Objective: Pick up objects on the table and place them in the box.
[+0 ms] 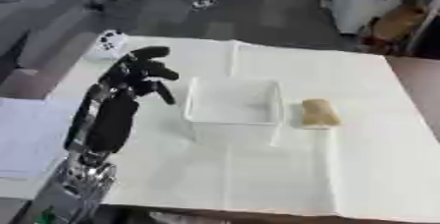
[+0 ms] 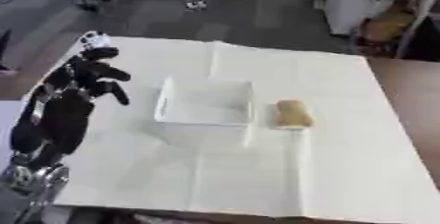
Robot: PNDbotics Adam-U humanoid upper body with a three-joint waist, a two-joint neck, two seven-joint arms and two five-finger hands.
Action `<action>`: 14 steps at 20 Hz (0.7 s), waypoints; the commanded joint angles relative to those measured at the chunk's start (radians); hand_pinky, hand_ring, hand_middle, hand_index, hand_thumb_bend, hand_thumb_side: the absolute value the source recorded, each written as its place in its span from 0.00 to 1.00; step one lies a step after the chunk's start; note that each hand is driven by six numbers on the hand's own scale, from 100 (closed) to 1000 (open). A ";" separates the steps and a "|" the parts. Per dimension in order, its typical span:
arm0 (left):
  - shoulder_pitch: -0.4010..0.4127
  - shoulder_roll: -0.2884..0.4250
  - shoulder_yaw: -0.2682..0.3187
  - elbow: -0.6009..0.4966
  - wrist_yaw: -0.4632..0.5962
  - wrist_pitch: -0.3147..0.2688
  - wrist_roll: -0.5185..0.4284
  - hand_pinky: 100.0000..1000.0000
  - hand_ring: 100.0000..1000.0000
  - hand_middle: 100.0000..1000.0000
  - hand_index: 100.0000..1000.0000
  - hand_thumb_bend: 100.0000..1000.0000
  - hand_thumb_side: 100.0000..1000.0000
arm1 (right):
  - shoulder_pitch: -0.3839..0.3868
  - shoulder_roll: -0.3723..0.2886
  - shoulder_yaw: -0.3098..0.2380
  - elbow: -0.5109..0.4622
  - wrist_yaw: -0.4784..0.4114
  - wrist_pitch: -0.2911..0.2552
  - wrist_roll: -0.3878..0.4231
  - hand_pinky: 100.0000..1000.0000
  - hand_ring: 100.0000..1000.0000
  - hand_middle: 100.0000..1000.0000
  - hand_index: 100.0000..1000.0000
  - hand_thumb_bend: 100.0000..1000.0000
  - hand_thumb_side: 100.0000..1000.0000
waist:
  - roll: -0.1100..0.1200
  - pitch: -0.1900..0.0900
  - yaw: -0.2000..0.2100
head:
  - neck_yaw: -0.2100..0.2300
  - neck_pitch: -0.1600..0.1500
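A: Left hand status?

B: Black left hand (image 1: 142,73) is raised over the left part of the table, at the end of a silver metal forearm that comes up from the lower left corner. Fingers are curled and drooping at the tips, thumb side toward the box. Nothing between them, it grips nothing.

A: Touching anything?

B: No contact that I can see. It hangs above the white cloth (image 1: 258,179) that covers the table, just left of the box, with a gap between fingertips and the box wall.

A: Box?

B: White, square plastic box (image 1: 233,104), open top, sits mid-table on the cloth. Looks empty; only its white floor shows.

A: The object to pick?

B: Tan, oblong, roll-shaped object (image 1: 319,113), like a bread roll. It lies on the cloth just right of the box, long side parallel to the box's right wall, close but apart. So the box stands between it and the left hand; it is on the far side from the hand.

A: Anything else on the table?

B: A small white thing with dark spots (image 1: 108,44) at the far left corner of the cloth, beyond the hand. Can't make out what it is.

A: Right hand?

B: Shows in neither eye view.
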 commanded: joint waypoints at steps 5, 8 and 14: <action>-0.012 0.011 0.002 -0.018 0.002 -0.001 -0.001 0.36 0.64 0.77 0.70 0.60 0.80 | -0.006 -0.014 -0.002 -0.018 0.005 0.000 0.000 0.30 0.42 0.51 0.67 0.00 1.00 | 0.002 -0.012 0.000 | -0.002 -0.002; -0.012 0.011 0.002 -0.018 0.002 -0.001 -0.001 0.36 0.64 0.77 0.70 0.60 0.80 | -0.006 -0.014 -0.003 -0.018 0.005 0.000 -0.001 0.30 0.42 0.51 0.67 0.00 1.00 | 0.002 -0.012 0.001 | -0.002 -0.001; -0.012 0.011 0.003 -0.018 0.002 -0.002 -0.001 0.36 0.64 0.77 0.70 0.60 0.80 | -0.005 -0.014 -0.004 -0.018 0.006 -0.001 -0.003 0.31 0.42 0.51 0.67 0.00 1.00 | 0.002 -0.013 0.000 | -0.002 0.001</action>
